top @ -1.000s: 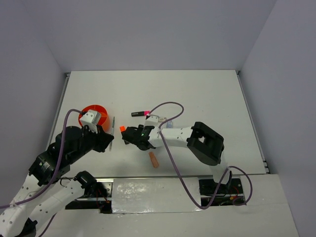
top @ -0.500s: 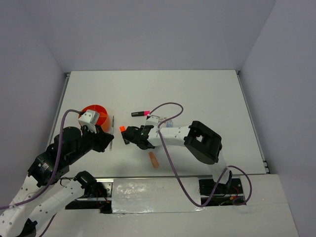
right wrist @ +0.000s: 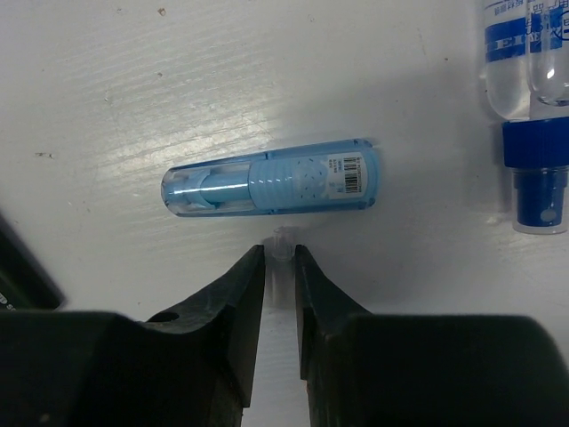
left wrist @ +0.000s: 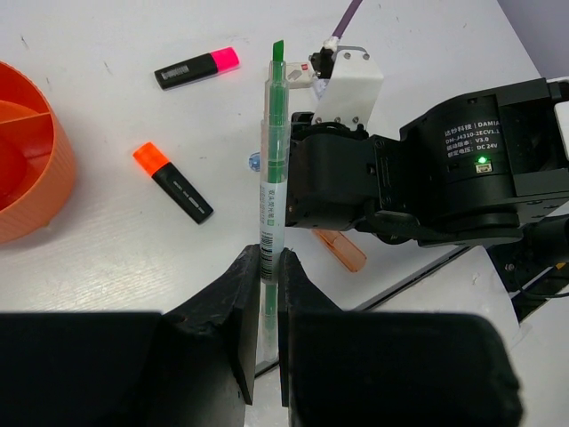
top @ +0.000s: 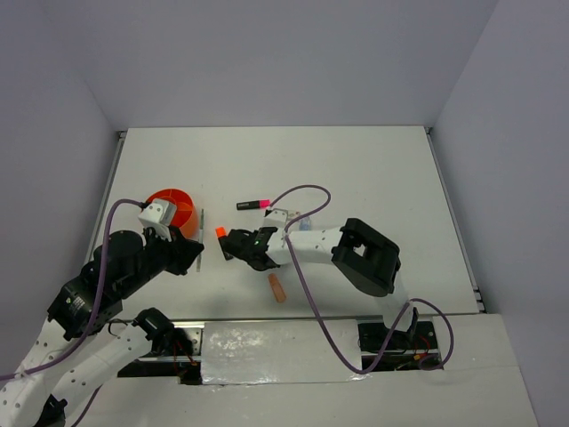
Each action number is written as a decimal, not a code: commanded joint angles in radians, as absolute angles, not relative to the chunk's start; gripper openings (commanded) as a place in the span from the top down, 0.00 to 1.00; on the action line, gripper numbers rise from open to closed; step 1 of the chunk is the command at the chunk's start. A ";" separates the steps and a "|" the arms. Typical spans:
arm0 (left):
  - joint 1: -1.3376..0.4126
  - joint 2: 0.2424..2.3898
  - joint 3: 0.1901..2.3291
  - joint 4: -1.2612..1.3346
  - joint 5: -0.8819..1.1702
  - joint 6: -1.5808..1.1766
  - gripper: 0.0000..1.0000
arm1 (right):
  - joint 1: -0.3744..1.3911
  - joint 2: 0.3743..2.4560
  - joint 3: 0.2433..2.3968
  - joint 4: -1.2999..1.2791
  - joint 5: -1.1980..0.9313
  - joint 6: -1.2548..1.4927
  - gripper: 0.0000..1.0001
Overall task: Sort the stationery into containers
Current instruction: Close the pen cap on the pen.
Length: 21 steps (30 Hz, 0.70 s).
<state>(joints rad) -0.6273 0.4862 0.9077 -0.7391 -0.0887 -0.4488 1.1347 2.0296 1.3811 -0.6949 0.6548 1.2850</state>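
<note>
My left gripper point(left wrist: 269, 267) is shut on a thin green-and-clear pen point(left wrist: 274, 160) that sticks out forward, held above the table just right of the round orange tub point(left wrist: 27, 169). In the top view the left gripper point(top: 197, 256) and the pen point(top: 202, 233) are beside the tub point(top: 171, 205). My right gripper point(right wrist: 281, 253) is low over the table with its jaws closing on a thin clear piece point(right wrist: 282, 242), right next to a light blue oblong item point(right wrist: 271, 176). Clear spray bottles with blue collars lie to its right.
A black highlighter with a pink cap point(top: 253, 205) lies behind the right gripper point(top: 233, 246). A black highlighter with an orange cap point(left wrist: 173, 182) lies between the tub and the right arm. A peach eraser point(top: 277, 287) lies near the front edge.
My left arm has barely moved with the pen still held. The right gripper has lowered slightly and its jaws have drawn together.
</note>
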 commanded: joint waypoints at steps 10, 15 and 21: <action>-0.634 0.485 0.908 -0.696 -0.071 -0.449 1.00 | 1.146 1.922 1.227 -0.582 0.620 1.295 1.00; -0.634 0.474 0.905 -0.687 -0.052 -0.442 1.00 | 1.161 1.780 1.158 -0.535 0.644 1.262 1.00; -0.634 0.472 0.922 -0.692 -0.035 -0.431 1.00 | 1.207 1.554 1.093 -0.503 0.710 1.204 1.00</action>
<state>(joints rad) -0.6296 0.4805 0.9073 -0.7380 -0.0582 -0.4469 1.1816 1.6817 1.1259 -0.5507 0.6426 1.2419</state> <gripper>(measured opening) 0.212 0.031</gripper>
